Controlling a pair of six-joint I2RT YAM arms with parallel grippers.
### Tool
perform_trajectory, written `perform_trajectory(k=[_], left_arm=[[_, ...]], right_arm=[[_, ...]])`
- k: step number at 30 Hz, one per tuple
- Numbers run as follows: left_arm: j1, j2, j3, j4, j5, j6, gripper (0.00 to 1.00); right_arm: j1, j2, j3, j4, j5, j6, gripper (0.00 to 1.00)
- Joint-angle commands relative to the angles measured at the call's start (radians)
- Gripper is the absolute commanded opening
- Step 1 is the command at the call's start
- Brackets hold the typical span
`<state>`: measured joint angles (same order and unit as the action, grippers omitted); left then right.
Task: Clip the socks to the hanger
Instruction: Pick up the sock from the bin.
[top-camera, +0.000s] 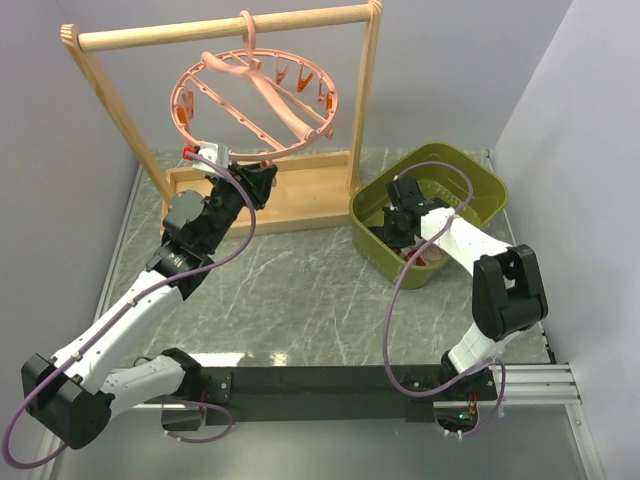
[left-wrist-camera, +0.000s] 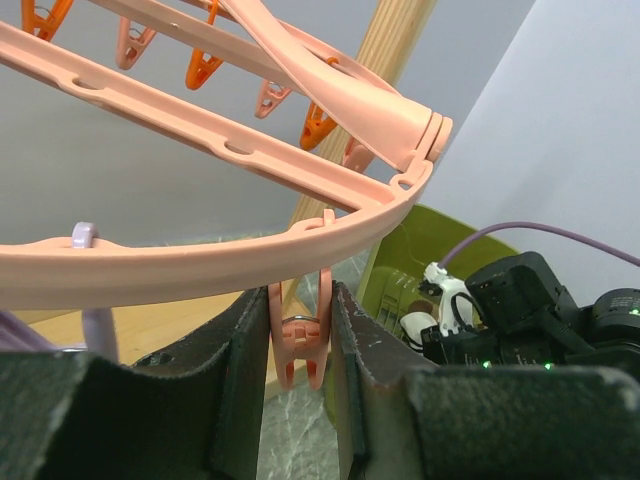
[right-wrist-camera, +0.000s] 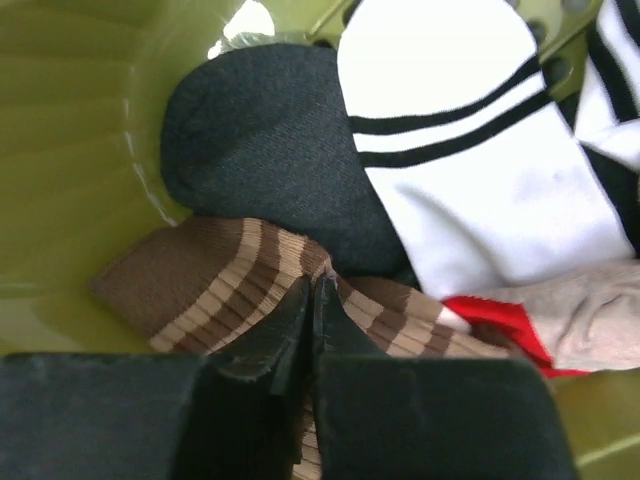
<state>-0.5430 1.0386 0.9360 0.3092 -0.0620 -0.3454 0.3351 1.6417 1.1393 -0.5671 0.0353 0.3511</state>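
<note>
The salmon-pink ring hanger (top-camera: 200, 75) hangs by its hook from the wooden rack. My left gripper (top-camera: 262, 172) reaches up under its near rim (left-wrist-camera: 200, 265). In the left wrist view my left gripper (left-wrist-camera: 299, 300) is shut on a pink clip (left-wrist-camera: 297, 345) that hangs from the rim, one finger against each clip handle. My right gripper (top-camera: 397, 222) is down inside the green basket. In the right wrist view it (right-wrist-camera: 311, 285) is shut on a fold of a brown sock with tan stripes (right-wrist-camera: 200, 270) that lies on the basket floor.
The light wooden rack (top-camera: 220, 32) stands at the back on a tray base (top-camera: 310, 195). The green basket (top-camera: 480, 175) sits at the right. It also holds a white-black-red sock (right-wrist-camera: 480, 170) with a black toe (right-wrist-camera: 260, 140) and a plain beige sock (right-wrist-camera: 600, 320).
</note>
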Motion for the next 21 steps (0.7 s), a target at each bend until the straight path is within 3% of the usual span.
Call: perform_trajectory(k=[1, 5, 9, 21], left_arm=[[-0.012, -0.009, -0.008, -0.016, 0.007, 0.023, 0.18], [-0.012, -0.014, -0.005, -0.018, 0.01, 0.023, 0.18], [-0.014, -0.022, -0.008, -0.013, 0.016, 0.019, 0.18], [-0.015, -0.034, 0.012, -0.007, 0.09, -0.018, 0.18]], right_arm=[[-0.004, -0.054, 0.063, 0.036, 0.032, -0.015, 0.0], [-0.05, -0.157, 0.119, 0.042, 0.005, -0.012, 0.0], [-0.116, -0.311, 0.122, 0.127, -0.132, 0.032, 0.0], [-0.139, -0.457, 0.019, 0.377, -0.454, 0.144, 0.0]])
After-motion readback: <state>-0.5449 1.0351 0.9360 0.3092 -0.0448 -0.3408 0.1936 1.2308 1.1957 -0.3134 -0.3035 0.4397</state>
